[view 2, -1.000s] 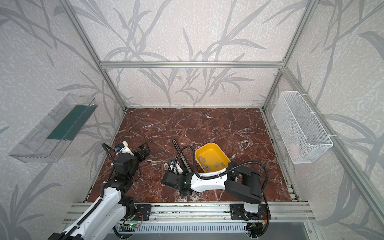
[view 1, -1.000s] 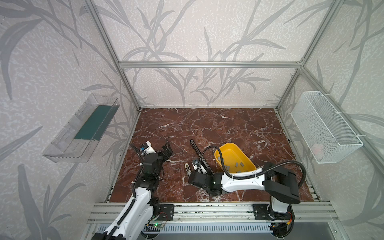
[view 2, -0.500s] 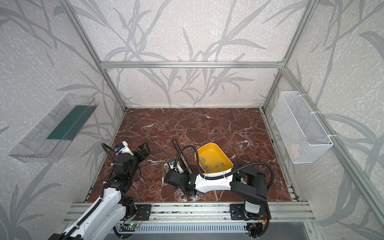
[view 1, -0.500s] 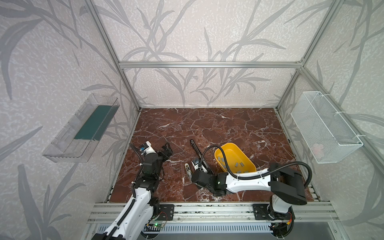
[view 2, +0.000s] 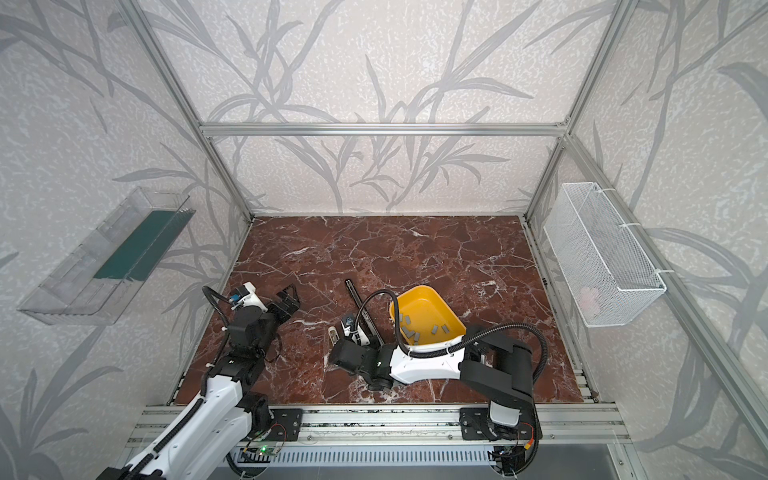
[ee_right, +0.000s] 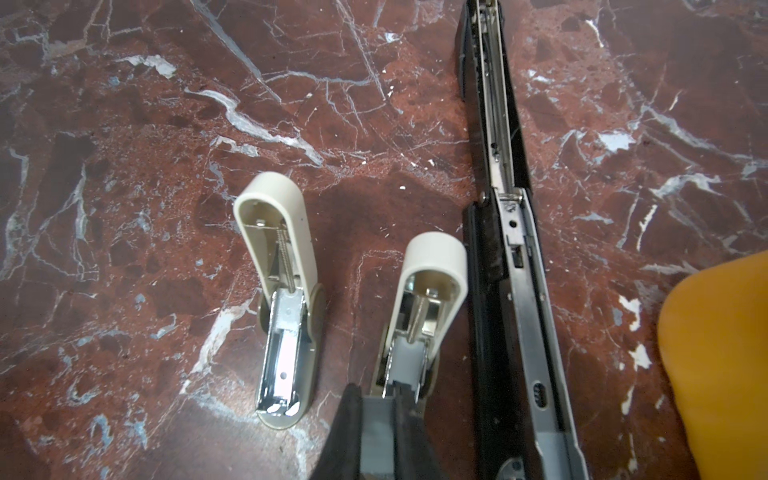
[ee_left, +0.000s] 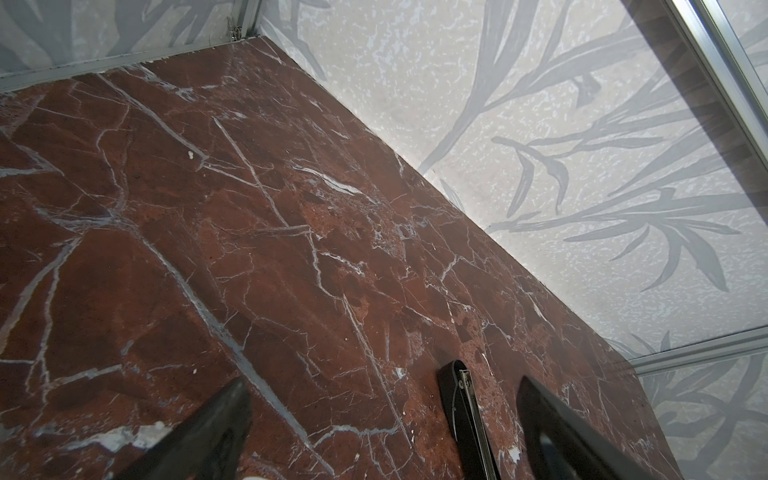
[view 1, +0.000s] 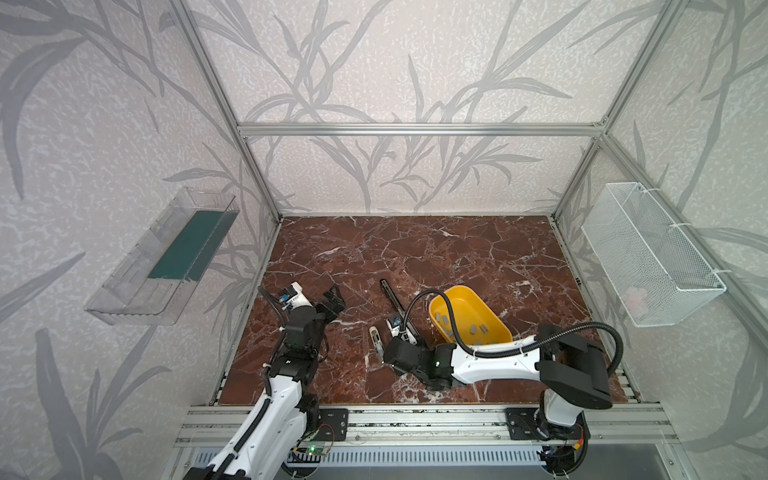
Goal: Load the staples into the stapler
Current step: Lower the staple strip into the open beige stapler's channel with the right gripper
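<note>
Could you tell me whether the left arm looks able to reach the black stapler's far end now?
Probably yes: the open left hand faces that end of the black stapler across bare marble; the right hand sits beside its near part.

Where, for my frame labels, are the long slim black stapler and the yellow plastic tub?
Long slim black stapler (ee_right: 509, 241): right wrist view, on its open metal channel near the hinge.
Yellow plastic tub (view 1: 465, 305): in a top view, on its bare inner wall.

Bright even light, soft shadows, mild wide-angle edge distortion, sharp focus
</note>
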